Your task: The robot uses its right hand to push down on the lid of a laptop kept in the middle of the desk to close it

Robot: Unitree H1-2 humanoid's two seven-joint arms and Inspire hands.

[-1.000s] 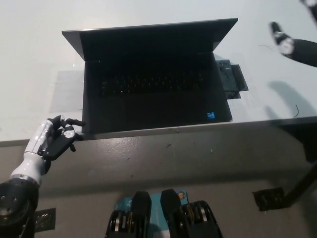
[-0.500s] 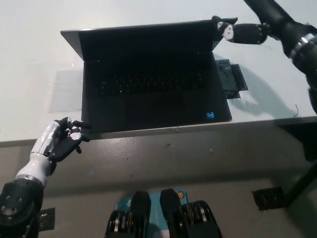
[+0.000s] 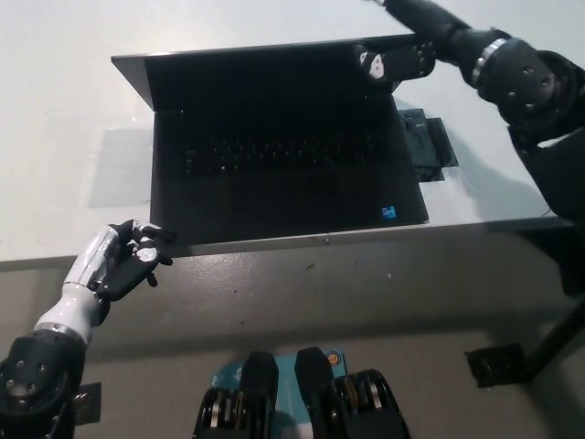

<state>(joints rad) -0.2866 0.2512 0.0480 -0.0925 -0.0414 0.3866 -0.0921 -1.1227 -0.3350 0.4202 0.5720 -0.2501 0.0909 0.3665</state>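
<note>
The laptop (image 3: 283,155) sits open in the middle of the desk (image 3: 55,91), its front along the near edge. The right hand (image 3: 393,62) is moving in at the top right corner of the lid (image 3: 265,57), holding nothing; how far its fingers spread cannot be told. The left hand (image 3: 119,261) hangs just off the near edge by the laptop's front left corner, fingers loosely curled, empty.
</note>
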